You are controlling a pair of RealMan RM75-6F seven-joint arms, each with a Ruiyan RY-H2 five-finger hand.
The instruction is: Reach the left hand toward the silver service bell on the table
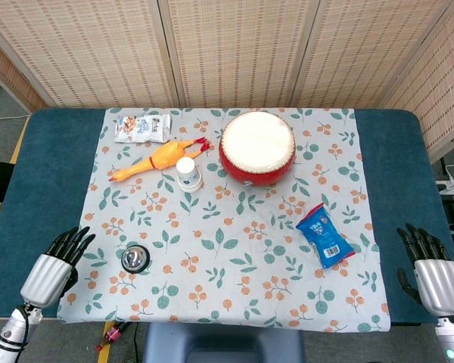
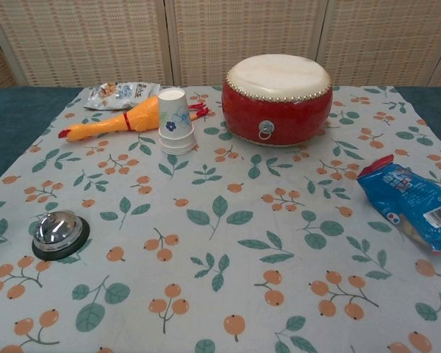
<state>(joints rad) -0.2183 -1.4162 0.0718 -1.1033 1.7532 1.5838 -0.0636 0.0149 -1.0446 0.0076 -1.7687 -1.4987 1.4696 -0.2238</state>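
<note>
The bell (image 1: pixel 135 258) sits near the front left corner of the leaf-printed cloth (image 1: pixel 234 249) on the counter (image 1: pixel 57 166) — to the right of the left hand (image 1: pixel 54 268), near it but apart. That hand rests at the counter's left front edge, fingers spread, holding nothing. The right hand (image 1: pixel 434 274) — also empty, fingers apart — lies at the far right edge.

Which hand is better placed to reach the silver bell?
Left. The left hand rests open just beside the silver dome-shaped service bell; the right hand sits at the table's opposite edge.
</note>
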